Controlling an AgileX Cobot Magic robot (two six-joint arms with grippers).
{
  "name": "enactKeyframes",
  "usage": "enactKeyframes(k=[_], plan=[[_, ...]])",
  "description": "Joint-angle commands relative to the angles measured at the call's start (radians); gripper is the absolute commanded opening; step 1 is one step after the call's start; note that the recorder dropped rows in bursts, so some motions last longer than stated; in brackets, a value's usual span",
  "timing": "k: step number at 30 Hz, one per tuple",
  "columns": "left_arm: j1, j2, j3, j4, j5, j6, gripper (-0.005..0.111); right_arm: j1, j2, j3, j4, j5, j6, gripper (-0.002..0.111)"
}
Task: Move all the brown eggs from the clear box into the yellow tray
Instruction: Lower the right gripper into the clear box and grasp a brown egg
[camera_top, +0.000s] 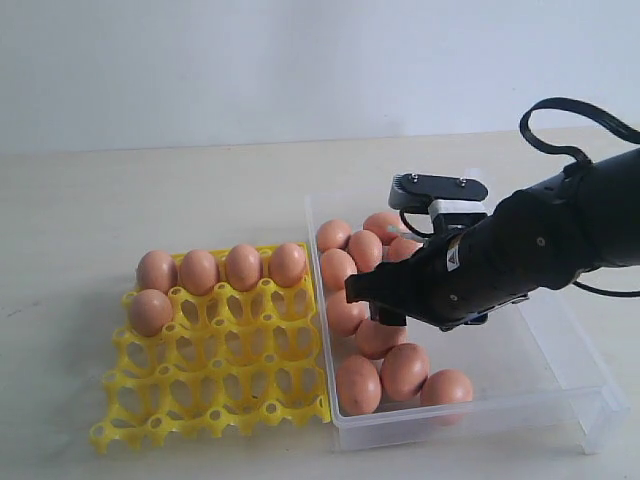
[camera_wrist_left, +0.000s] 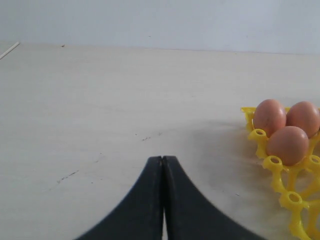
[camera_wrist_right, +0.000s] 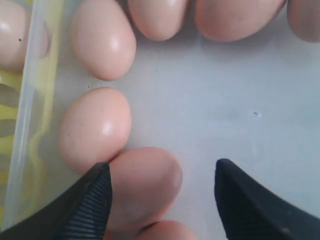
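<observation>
One brown egg lies on the floor of the clear box, between the two fingers of the right claw. It is off-centre in the gap. The ribbed finger sits against the egg's side or just over it, and I cannot tell whether they touch. The other finger stands well clear, with bare box floor between it and the shell. The right claw is spread wide and grips nothing.

A second egg lies just beside the first and touches it, close to the box's transparent side wall. More eggs crowd beyond it along that wall.

In the exterior view the remaining eggs in the box cluster at the end nearest the yellow tray. The right arm reaches over them and hides some. The far part of the box, away from the tray, holds no eggs.

The tray lies just beside the box on the worktop. It carries five eggs, four in a row along its back edge and one in the next row at the outer corner. Its other cups are open.

The left claw is near the tray's corner over bare worktop, its fingers pressed together with nothing between them.
</observation>
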Motion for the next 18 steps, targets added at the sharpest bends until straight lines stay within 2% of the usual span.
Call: enactKeyframes(k=[1, 18], plan=[[-0.006, -0.006, -0.004, -0.006, -0.01, -0.004, 0.0, 0.0, 0.023, 0.005, 0.023, -0.032, -0.011, 0.059], [-0.006, -0.006, -0.004, -0.006, -0.01, -0.004, 0.0, 0.035, 0.104, 0.005, 0.047, -0.113, -0.011, 0.058]])
